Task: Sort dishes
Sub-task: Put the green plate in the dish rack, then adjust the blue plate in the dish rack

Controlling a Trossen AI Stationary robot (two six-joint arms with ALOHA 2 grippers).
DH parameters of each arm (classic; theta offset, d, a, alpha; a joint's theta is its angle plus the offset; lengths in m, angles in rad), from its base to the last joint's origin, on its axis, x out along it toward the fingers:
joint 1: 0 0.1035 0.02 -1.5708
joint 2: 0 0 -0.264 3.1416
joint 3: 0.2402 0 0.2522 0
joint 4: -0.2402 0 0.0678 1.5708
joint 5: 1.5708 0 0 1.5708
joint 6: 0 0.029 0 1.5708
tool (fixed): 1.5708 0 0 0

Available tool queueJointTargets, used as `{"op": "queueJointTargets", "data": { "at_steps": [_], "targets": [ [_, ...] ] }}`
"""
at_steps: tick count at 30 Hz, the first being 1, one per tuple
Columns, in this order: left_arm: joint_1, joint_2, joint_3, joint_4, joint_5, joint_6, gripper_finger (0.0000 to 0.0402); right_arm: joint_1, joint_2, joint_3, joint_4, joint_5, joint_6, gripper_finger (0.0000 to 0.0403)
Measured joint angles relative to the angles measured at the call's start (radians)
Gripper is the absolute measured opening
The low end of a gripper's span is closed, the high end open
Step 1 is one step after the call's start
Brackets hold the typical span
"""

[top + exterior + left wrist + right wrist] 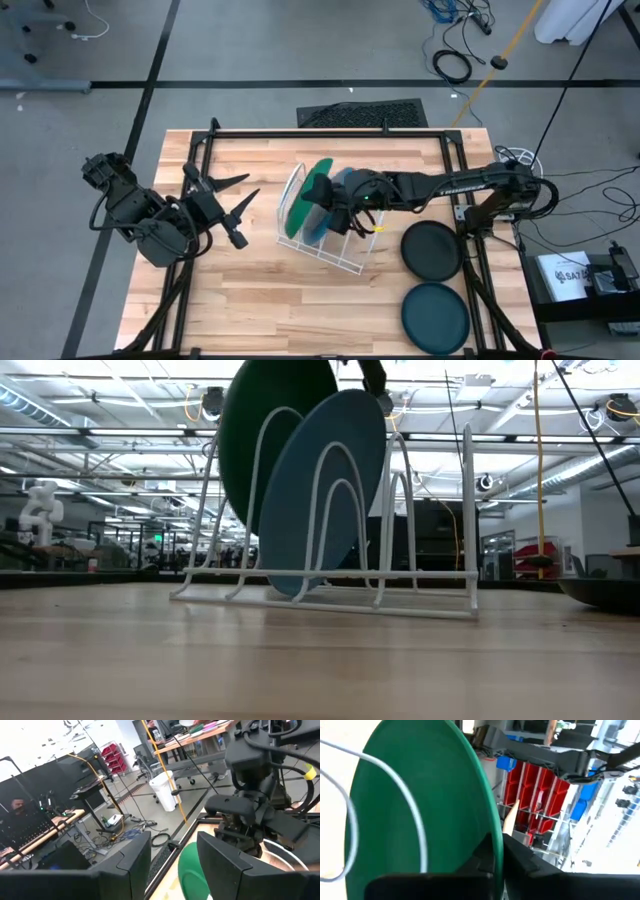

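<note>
A white wire rack (322, 240) stands at the table's middle. The blue plate (330, 490) stands on edge in the rack, its lower rim on the base wires. The green plate (318, 182) is upright among the rack's wires, on the far side of the blue one; in the low view (262, 440) its lower rim sits higher than the blue plate's. My right gripper (337, 207) reaches in from the right and is shut on it. The black plate (432, 249) and the dark teal plate (435, 317) lie flat at the right. My left gripper (252, 186) is open and empty, left of the rack. My right gripper pinches the green plate's rim (495, 827) between its two fingers (487, 857), one on each face. It comes from the table's right side. The plate stands upright on edge among the rack wires (415, 825). Whether its lower rim touches the rack's base, I cannot tell.
A black frame (330, 132) runs along the table's far edge and down both sides. Bare wood lies in front of the rack. In the left wrist view my open fingers (175, 855) frame part of the green plate (192, 870), and the right arm (250, 795) is beyond the right-hand finger.
</note>
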Motion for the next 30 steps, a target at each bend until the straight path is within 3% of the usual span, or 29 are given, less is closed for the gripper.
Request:
{"op": "queueJointTargets", "data": {
  "at_steps": [8, 22, 30],
  "targets": [
    [0.0, 0.0, -0.001, 0.0, 0.048, -0.024, 0.0169, -0.001, 0.032, 0.002, 0.045, 0.064, 0.042, 0.0052],
    [0.0, 0.0, -0.008, -0.001, 0.048, -0.025, 0.0169, 0.006, 0.009, -0.004, 0.048, 0.068, 0.059, 0.0183],
    [0.0, 0.003, -0.008, 0.0, 0.048, -0.026, 0.0169, -0.001, 0.004, -0.004, 0.047, 0.26, 0.052, 0.0205]
  ]
}}
